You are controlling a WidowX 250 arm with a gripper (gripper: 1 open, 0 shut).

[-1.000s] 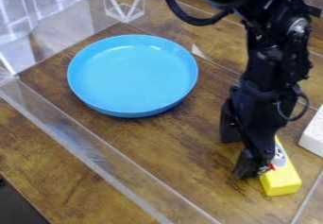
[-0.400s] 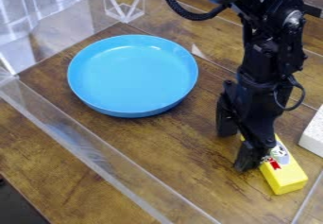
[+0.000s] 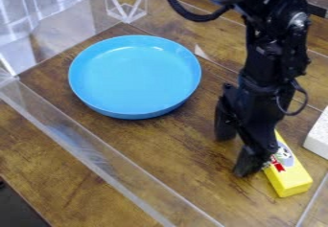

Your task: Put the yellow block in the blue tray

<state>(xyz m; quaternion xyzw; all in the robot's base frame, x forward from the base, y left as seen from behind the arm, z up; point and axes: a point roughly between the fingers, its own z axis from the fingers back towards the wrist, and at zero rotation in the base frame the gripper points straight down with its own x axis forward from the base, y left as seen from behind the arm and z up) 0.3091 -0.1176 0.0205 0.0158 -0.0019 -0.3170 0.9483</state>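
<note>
Dark wood-grain table (image 3: 153, 164); clear acrylic walls (image 3: 77, 140) around edges; even light

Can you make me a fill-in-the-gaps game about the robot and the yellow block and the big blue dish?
1. The yellow block lies on the wooden ____, outside the dish.
2. The blue tray has ____ inside it.
3. The tool points ____ at the block.
4. The color of the banner label on the block is ____.

Missing words: table; nothing; down; red
</note>
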